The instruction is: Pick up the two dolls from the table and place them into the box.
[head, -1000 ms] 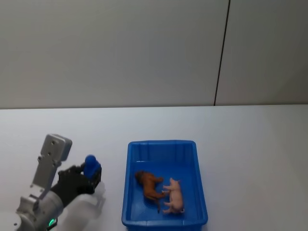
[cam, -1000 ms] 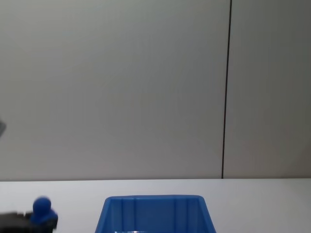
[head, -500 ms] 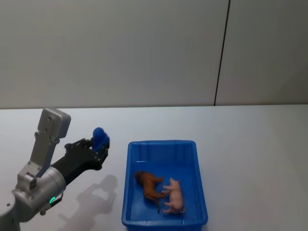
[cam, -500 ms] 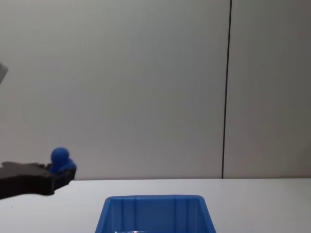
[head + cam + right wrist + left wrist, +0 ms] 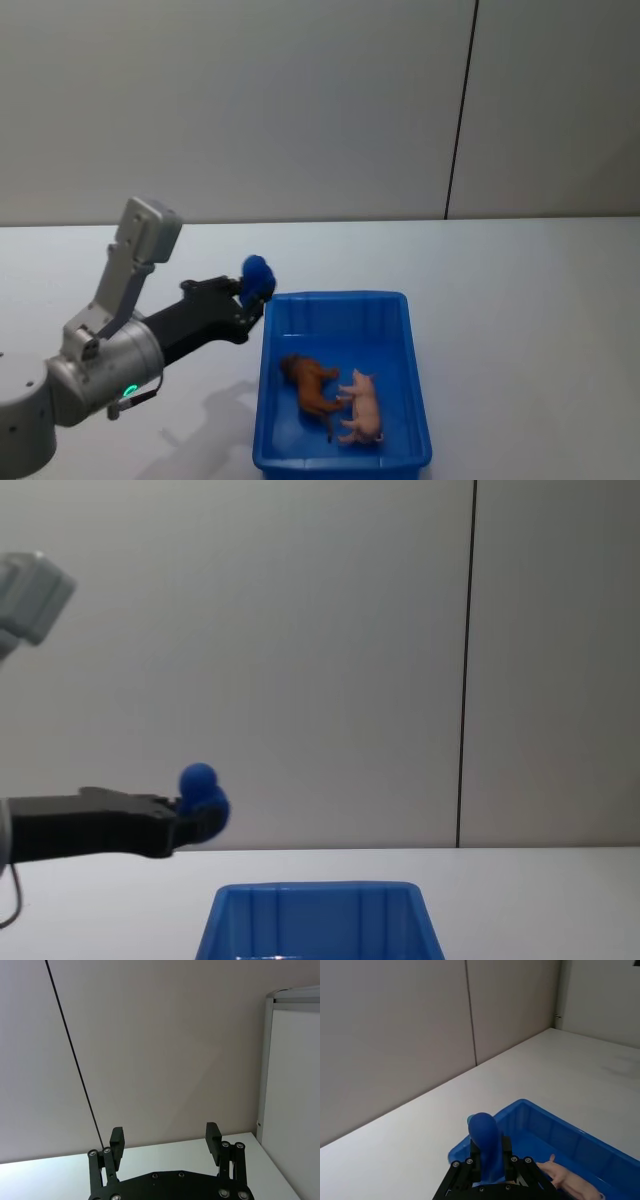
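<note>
Both dolls, the smooth reddish-brown plastic toy and pale peach-pink one, lie inside the bright blue ribbed plastic box on the white surface, but placing is still going on, while the left gripper hovers at the box's ten o'clock corner, fingers closed on a small blue object, and the right gripper sits raised, fingers wide apart.

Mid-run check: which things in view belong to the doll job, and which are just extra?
Part of the job:
- brown doll, in the box
- pink doll, in the box beside it
- blue box
- table
- left gripper, shut on a small blue toy by the box's rim

Extra:
- right gripper, open, idle
</note>
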Robot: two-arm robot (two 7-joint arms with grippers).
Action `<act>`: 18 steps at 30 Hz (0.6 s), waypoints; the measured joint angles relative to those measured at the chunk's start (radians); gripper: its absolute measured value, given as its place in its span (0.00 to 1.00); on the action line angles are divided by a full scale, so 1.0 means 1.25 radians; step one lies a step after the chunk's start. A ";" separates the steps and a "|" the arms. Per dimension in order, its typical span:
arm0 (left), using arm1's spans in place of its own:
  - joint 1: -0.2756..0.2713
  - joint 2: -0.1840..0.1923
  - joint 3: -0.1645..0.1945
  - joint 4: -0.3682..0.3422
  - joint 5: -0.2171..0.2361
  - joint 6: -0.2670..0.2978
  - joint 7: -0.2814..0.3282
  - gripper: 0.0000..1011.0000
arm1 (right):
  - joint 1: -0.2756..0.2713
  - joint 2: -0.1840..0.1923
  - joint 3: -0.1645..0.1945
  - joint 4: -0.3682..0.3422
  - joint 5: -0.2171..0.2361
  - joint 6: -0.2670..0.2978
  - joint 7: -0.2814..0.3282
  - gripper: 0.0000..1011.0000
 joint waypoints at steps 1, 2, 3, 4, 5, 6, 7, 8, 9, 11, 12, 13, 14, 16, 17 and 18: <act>-0.005 -0.002 0.001 0.004 0.002 0.003 -0.013 0.25 | 0.000 0.000 0.000 0.000 0.000 0.000 0.000 0.99; -0.011 -0.005 0.003 0.007 0.004 0.006 -0.024 0.24 | 0.000 0.000 0.000 0.000 0.000 0.000 0.000 0.99; -0.019 -0.008 0.005 0.015 0.008 0.013 -0.044 0.23 | 0.000 0.000 0.000 0.000 0.000 0.000 0.000 0.99; -0.025 -0.011 0.007 0.021 0.010 0.016 -0.054 0.22 | 0.000 0.000 0.000 0.000 0.000 0.000 0.000 0.99; -0.035 -0.015 0.009 0.030 0.016 0.024 -0.079 0.22 | 0.000 0.000 0.000 0.000 0.000 0.000 0.000 0.99; -0.035 -0.015 0.009 0.030 0.016 0.024 -0.079 0.21 | 0.000 0.000 0.000 0.000 0.000 0.000 0.000 0.99; -0.046 -0.021 0.013 0.041 0.021 0.030 -0.100 0.23 | 0.000 0.000 0.000 0.000 0.000 0.000 0.000 0.99; -0.050 -0.023 0.014 0.045 0.024 0.032 -0.111 0.25 | 0.000 0.000 0.000 0.000 0.000 0.000 0.000 0.99; -0.062 -0.029 0.017 0.057 0.029 0.039 -0.132 0.29 | 0.000 0.000 0.000 0.000 0.000 0.000 0.000 0.99; -0.073 -0.034 0.020 0.068 0.036 0.046 -0.158 0.35 | 0.000 0.000 0.000 0.000 0.000 0.000 0.000 0.99; -0.080 -0.037 0.022 0.075 0.039 0.049 -0.169 0.37 | 0.000 0.000 0.000 0.000 0.000 0.000 0.000 0.99; -0.090 -0.043 0.026 0.087 0.046 0.056 -0.194 0.41 | 0.000 0.000 0.000 0.000 0.000 0.000 0.000 0.99; -0.096 -0.046 0.027 0.093 0.048 0.057 -0.202 0.46 | 0.000 0.000 0.000 0.000 0.000 0.000 0.000 0.99; -0.115 -0.055 0.033 0.114 0.059 0.066 -0.238 0.52 | 0.000 0.000 0.000 0.000 0.000 0.000 0.000 0.99; -0.118 -0.057 0.034 0.118 0.062 0.068 -0.250 0.54 | 0.000 0.000 0.000 0.000 0.000 0.000 0.000 0.99; -0.125 -0.060 0.037 0.126 0.065 0.070 -0.260 0.58 | 0.000 0.000 0.000 0.000 0.000 0.000 0.000 0.99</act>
